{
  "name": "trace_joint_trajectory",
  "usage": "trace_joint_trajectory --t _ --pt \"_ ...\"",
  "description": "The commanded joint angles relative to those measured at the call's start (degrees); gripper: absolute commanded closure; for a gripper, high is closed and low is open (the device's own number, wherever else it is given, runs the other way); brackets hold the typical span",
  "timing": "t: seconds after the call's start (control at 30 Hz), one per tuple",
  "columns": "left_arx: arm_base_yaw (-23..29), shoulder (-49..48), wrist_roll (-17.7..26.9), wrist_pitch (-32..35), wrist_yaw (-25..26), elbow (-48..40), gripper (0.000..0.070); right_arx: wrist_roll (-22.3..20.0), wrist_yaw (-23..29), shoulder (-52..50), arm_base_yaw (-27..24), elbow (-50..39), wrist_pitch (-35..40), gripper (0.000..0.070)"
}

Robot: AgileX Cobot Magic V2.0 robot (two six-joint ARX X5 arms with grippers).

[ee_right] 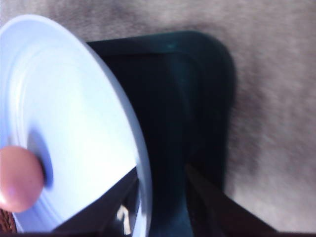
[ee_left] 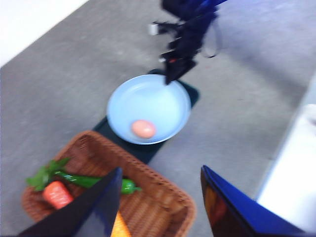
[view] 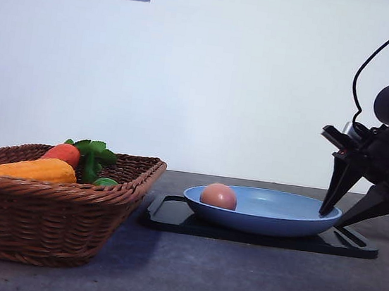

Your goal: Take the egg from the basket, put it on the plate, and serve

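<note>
The pinkish-brown egg (view: 219,195) (ee_left: 143,129) (ee_right: 17,180) lies in the light blue plate (view: 278,216) (ee_left: 158,96) (ee_right: 74,98), toward the side nearest the basket. The wicker basket (view: 42,226) (ee_left: 158,207) stands left of the plate and holds vegetables. My right gripper (view: 338,216) (ee_left: 170,74) (ee_right: 162,170) is open at the plate's right rim, one finger inside the rim and the other outside it. My left gripper (ee_left: 161,170) hangs open and empty above the basket.
The plate rests on a flat black tray (view: 171,217) (ee_right: 197,98) on the grey table. In the basket lie a yellow-orange vegetable (view: 35,168), a red tomato-like one (view: 64,152) (ee_left: 57,193) with green leaves, and a green pepper (ee_left: 89,180). A white wall stands behind.
</note>
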Motion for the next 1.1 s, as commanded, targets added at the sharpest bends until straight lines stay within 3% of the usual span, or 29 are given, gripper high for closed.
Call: trace_joint_trajectory --t 0.0,0.17,0.33,0.4,0.47,0.53,0.73,0.93,1.07 --pt "-0.4 1.6 0.1 2.0 -3.7 1.2 0.0398 -1.3 -0.1 -1.4 -0.4 1.2 -0.3 0.0524" --pt "1.7 6.0 0.1 4.5 -13.7 1.2 0.0513 -1.3 0.4 -7.6 -0.8 1.2 -2.7 0.0531" --pt "6.7 12.2 1.3 5.1 -14.4 1.2 0.0639 -3.4 2.4 -15.1 -0.5 1.2 -5.8 0.0640" --pt "9.4 15.0 1.9 5.1 -14.3 1.2 0.0695 -5.0 5.2 -18.4 -0.1 1.2 -8.1 0.0687" --pt "12.3 17.8 2.1 5.1 -14.0 1.2 0.0700 -6.5 9.3 -21.9 0.7 1.1 -10.6 0.0700" --pt "15.2 20.0 2.0 5.6 -11.5 1.2 0.0700 -6.9 13.8 -25.0 1.6 1.1 -12.8 0.0700" --pt "24.7 21.3 0.8 13.6 4.3 -2.7 0.0700 -7.7 23.8 -35.0 5.7 -0.9 -12.8 0.0700" --pt "31.3 18.3 0.3 19.4 7.0 -10.4 0.0700 -9.1 28.0 -45.5 11.9 -6.4 -6.4 0.0700" --pt "33.4 11.6 -1.3 28.5 7.9 -21.0 0.0700 -9.4 31.8 -52.2 16.7 -11.8 0.3 0.0700"
